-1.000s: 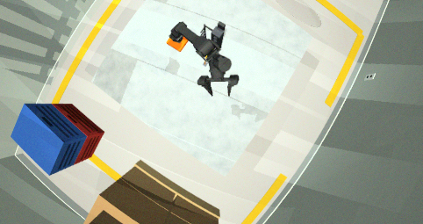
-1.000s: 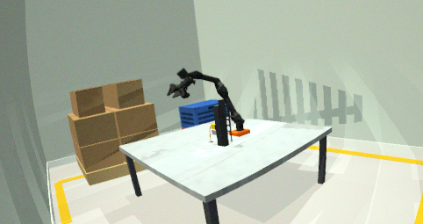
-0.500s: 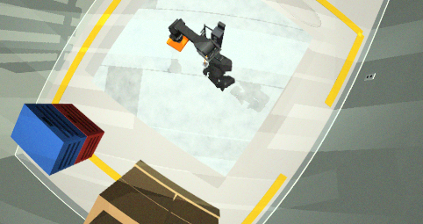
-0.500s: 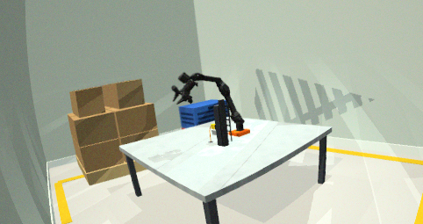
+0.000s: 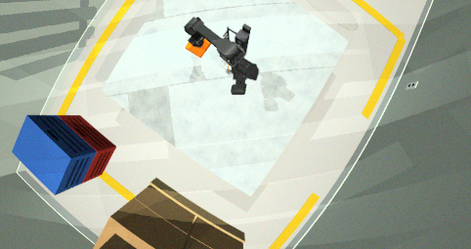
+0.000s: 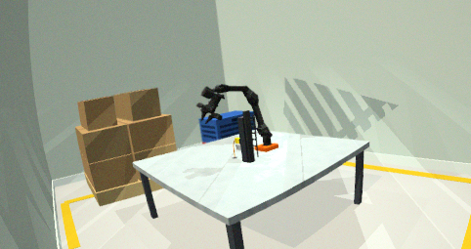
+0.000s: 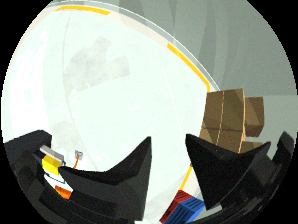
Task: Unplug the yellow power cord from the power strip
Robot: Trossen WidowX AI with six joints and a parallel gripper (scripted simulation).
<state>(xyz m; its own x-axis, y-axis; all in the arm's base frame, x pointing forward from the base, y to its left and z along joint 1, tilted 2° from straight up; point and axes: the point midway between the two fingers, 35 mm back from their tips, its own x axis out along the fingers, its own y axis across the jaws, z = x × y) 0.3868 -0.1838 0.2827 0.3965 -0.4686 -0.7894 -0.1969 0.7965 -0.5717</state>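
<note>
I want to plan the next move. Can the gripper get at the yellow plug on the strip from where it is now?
Probably yes. The gripper hangs in the air above the table, holding nothing, and no object lies between it and the yellow plug. The dark upright strip stands beside the plug, so a descent from above looks safer.
</note>
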